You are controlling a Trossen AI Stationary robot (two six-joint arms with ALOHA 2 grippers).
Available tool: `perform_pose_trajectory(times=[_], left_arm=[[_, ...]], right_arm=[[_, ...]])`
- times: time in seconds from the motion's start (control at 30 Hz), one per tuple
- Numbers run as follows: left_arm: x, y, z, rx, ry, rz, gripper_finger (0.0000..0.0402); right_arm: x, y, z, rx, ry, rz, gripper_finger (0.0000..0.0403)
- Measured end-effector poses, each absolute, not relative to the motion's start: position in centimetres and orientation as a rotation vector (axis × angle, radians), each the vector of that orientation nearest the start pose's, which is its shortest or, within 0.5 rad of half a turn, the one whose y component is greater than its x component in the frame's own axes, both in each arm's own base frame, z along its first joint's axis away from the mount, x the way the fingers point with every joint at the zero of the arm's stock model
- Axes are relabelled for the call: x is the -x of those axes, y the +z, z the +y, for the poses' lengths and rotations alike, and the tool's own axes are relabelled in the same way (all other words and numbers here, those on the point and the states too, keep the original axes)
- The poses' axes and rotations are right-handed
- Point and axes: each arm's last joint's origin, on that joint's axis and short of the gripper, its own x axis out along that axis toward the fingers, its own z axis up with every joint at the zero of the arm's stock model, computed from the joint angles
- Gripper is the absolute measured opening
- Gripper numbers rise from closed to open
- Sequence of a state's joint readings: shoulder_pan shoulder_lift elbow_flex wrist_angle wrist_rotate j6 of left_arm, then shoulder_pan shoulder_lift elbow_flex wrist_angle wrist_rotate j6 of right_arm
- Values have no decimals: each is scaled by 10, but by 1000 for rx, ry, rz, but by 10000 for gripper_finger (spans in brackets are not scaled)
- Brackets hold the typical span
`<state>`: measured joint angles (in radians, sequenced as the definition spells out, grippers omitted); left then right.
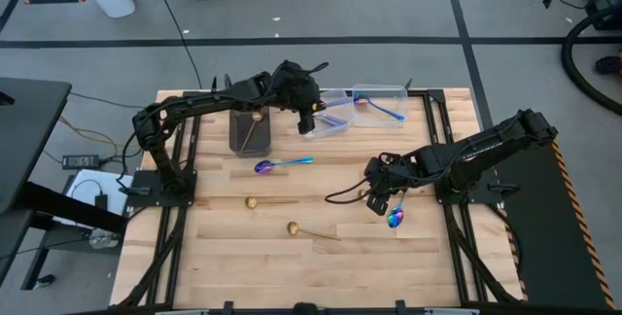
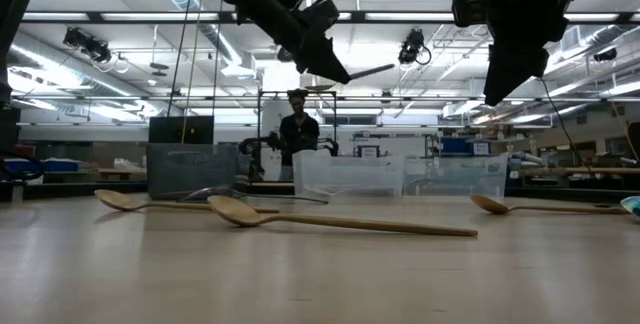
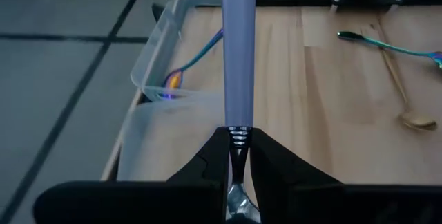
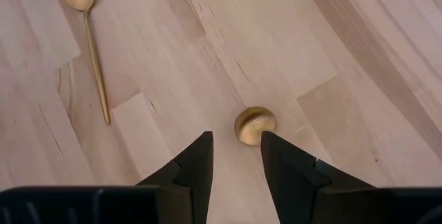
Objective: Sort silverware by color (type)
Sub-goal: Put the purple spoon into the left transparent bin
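Silver spoon in left gripper's jaws

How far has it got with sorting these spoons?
Partly done. A gold spoon already stands in the dark bin, and a rainbow spoon lies in a clear tub. The left gripper holds a silver spoon over a tub. The right gripper hovers over a gold spoon; more spoons wait.

We see one silver spoon clamped in the left hand, lifted over the clear containers. One rainbow spoon lies in those containers, a second flat mid-bench, a third beside the right hand. Gold spoons lie flat nearer the front, one standing in the dark holder.
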<state>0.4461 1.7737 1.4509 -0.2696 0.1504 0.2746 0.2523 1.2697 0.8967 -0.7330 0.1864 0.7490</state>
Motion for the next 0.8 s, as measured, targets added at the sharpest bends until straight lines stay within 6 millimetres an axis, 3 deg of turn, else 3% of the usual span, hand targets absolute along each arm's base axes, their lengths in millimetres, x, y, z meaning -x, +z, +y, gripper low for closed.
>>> perform_pose_trajectory(times=[0.2, 0.43, 0.8], left_arm=[[-375, 275, 179, -195, 188, 591, 48], [-376, 246, 198, -87, 216, 668, 48], [-372, 233, 218, -72, 214, 670, 48]], right_arm=[[-229, 237, 53, -405, -344, 1022, 132], [-230, 237, 54, -377, -300, 1031, 132], [-232, 237, 45, -342, -340, 1004, 132]])
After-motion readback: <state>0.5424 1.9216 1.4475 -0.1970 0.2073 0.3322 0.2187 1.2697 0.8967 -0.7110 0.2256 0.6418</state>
